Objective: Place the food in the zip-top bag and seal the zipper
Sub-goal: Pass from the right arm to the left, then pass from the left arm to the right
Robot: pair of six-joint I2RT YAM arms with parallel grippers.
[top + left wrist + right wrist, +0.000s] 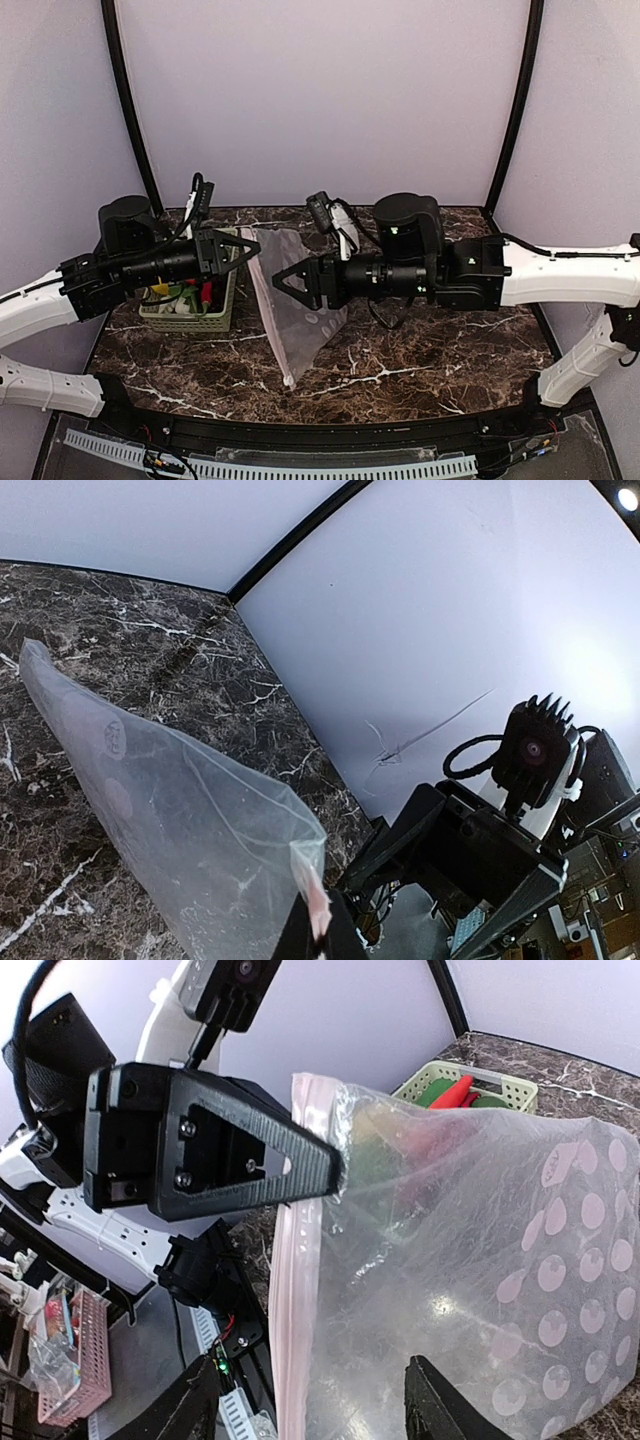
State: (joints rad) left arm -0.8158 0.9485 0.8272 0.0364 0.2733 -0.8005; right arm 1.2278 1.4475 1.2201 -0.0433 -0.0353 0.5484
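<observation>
The left gripper [247, 252] was pressed shut on the top edge of the bag [295, 300], pinching it near one corner. It held the bag up so that it hung down loose, just left of the middle of the frame. I think it was held this way so the mouth could be pulled open and the food dropped in. The low tip of the bag reached down to the table [420, 350]. I could not tell if it touched.

The right gripper [280, 281] was just beside the bag, on its right side. Its two fingers [195, 1405] were spread apart with the bag's pale edge between them. They were not pinching anything. It looked ready to grab the other side of the mouth, near the zipper [288, 1290], the pale strip down the bag's edge.

The food [190, 295] was not in the bag yet. It sat in the green basket [215, 318] at the left of the frame, behind the left gripper. A red chili [455, 1090] poked up over the basket's rim.

Both arms reached in flat and low from the sides, pointing at each other. Their tips almost met at the bag. The left arm was held a little higher than the right.
</observation>
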